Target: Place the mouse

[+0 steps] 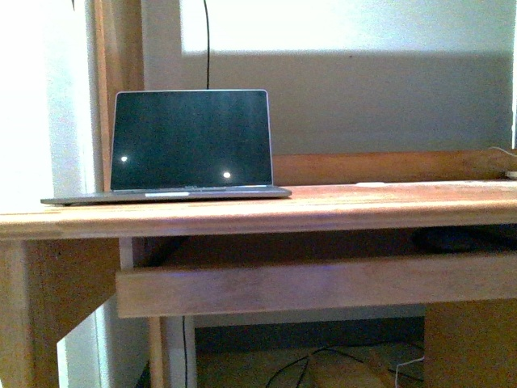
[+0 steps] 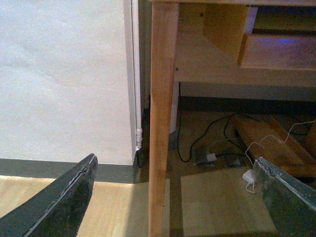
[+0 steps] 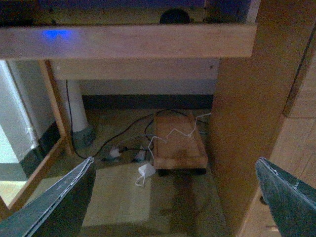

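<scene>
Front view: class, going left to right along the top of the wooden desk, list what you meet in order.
open laptop → small white disc → white cable at the right edge of the picture.

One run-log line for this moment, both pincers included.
left pincer: open, empty | right pincer: open, empty | open grey laptop: on wooden desk | dark grey oval mouse: not clearly seen
</scene>
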Controlling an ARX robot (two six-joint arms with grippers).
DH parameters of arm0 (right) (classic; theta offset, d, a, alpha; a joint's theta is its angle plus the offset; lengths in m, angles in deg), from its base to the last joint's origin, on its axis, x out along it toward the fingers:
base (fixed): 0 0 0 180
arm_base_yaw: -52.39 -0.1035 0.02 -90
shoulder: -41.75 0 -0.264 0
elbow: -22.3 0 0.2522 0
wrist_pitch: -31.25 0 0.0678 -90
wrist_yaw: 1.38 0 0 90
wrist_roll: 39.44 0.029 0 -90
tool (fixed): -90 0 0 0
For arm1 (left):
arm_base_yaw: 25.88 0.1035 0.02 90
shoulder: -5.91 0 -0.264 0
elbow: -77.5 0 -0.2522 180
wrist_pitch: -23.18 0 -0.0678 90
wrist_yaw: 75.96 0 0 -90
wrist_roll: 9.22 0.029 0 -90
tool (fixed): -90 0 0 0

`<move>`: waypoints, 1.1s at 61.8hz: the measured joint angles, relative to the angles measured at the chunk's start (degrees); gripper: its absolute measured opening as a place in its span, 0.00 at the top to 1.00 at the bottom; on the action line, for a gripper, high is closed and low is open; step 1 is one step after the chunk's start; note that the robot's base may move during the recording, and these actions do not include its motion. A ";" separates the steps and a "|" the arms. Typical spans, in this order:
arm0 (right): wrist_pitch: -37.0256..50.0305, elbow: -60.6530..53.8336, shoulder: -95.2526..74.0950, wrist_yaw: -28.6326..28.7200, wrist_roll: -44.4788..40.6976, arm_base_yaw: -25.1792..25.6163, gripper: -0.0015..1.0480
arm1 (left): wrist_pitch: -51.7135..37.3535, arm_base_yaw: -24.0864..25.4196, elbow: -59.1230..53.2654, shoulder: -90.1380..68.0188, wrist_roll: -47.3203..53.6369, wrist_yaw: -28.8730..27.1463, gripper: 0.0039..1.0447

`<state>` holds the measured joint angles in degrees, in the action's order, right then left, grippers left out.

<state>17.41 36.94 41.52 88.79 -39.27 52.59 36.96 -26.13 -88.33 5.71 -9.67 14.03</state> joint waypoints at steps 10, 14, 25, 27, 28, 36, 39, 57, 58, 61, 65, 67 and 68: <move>0.00 0.00 0.00 0.00 0.02 0.00 0.07 | 0.00 0.00 0.00 0.00 0.00 0.00 0.07; 0.02 0.00 0.00 0.02 -0.02 0.00 0.07 | 0.00 0.00 0.00 0.00 0.00 0.00 0.07; 0.02 0.00 0.00 0.15 0.00 0.00 0.07 | 8.46 3.26 4.90 -10.14 -5.03 16.26 0.07; 0.02 0.00 0.00 0.02 0.00 -0.02 0.07 | 7.23 3.26 5.66 -14.53 -4.83 18.01 0.07; 0.02 0.00 0.00 0.02 -0.02 -0.02 0.07 | 5.68 3.15 6.10 -17.46 -4.31 18.38 0.07; 0.02 0.00 0.00 -0.02 -0.02 -0.02 0.07 | -18.38 1.31 11.96 -46.16 8.31 13.11 0.07; 0.02 0.00 0.00 0.00 -0.02 -0.02 0.07 | -29.05 -0.15 15.15 -57.42 15.85 11.37 0.07; 0.02 0.00 0.00 0.00 0.00 -0.02 0.07 | -61.57 -6.45 30.97 -100.52 59.74 18.23 0.07; 0.02 0.00 0.00 0.00 -0.02 -0.02 0.07 | -61.64 -6.67 31.52 -101.44 60.72 18.51 0.07; 0.02 0.00 0.00 0.00 -0.02 -0.02 0.07 | -61.66 -7.87 34.03 -105.24 64.54 19.76 0.07; 0.02 0.00 0.00 0.00 -0.02 -0.02 0.07 | -62.03 -9.29 36.74 -108.72 67.82 20.85 0.07; 0.02 0.00 0.00 0.00 0.00 -0.02 0.07 | -62.49 -9.86 38.07 -110.16 68.87 21.18 0.07; 0.02 0.00 0.00 0.00 -0.02 -0.02 0.07 | -62.93 -10.16 39.01 -111.06 69.40 21.35 0.07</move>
<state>17.43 36.94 41.52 88.79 -39.30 52.57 -25.97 -36.29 -49.32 -105.35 59.73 35.39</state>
